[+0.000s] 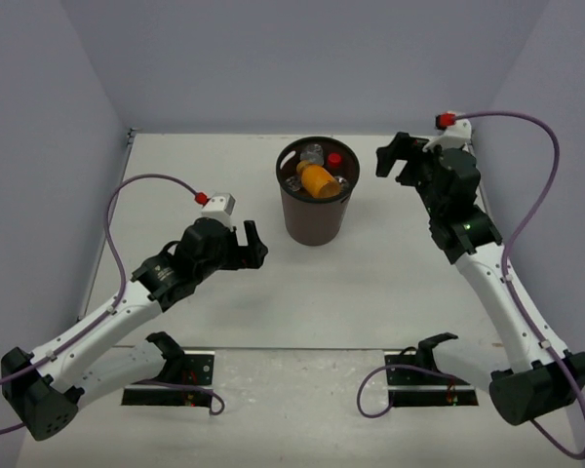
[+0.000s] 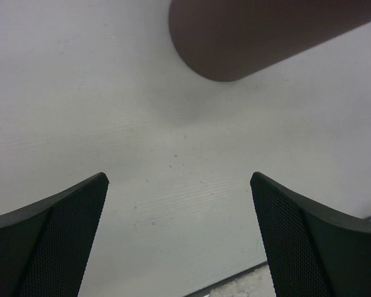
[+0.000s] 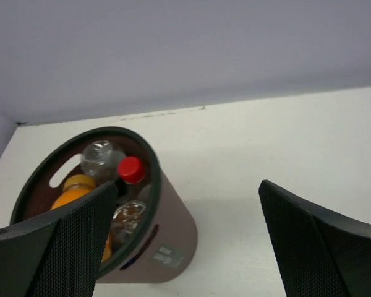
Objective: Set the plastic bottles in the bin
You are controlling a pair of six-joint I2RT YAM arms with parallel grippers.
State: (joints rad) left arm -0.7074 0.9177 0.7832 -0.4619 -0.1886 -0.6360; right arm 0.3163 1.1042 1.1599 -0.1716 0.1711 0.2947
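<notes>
Mesh-faced fingers (image 2: 55, 247) of the left gripper (image 2: 179, 179) are being held wide apart at the bottom of the left wrist view, and nothing is being gripped between them. Ahead of this gripper and slightly to its right, the brown wall of the bin (image 2: 247, 37) is being shown, apart from the fingertips, with bare white table (image 2: 111, 111) lying between.

From above, the left gripper (image 1: 255, 244) is being held beside the bin (image 1: 312, 219), at about its mid-height and not touching it.

On the other side of the bin, the right gripper (image 1: 390, 156) is being carried at about rim height, near the bin but clear of it. Its jaws are being held fully spread, and nothing is being carried in them. In its own wrist view the right gripper (image 3: 188, 184) is being pointed over the table (image 3: 284, 148), and the bin (image 3: 173, 229) is being seen below and to the left of it, partly covered by the left finger (image 3: 55, 247).

Inside the bin, an orange bottle (image 1: 317, 180) is being seen lying on top of the others. Beside it a red-capped bottle (image 3: 132, 168) is standing upright, and a clear bottle (image 3: 99, 154) is being seen against the far wall. How many bottles are lying beneath cannot be told.
</notes>
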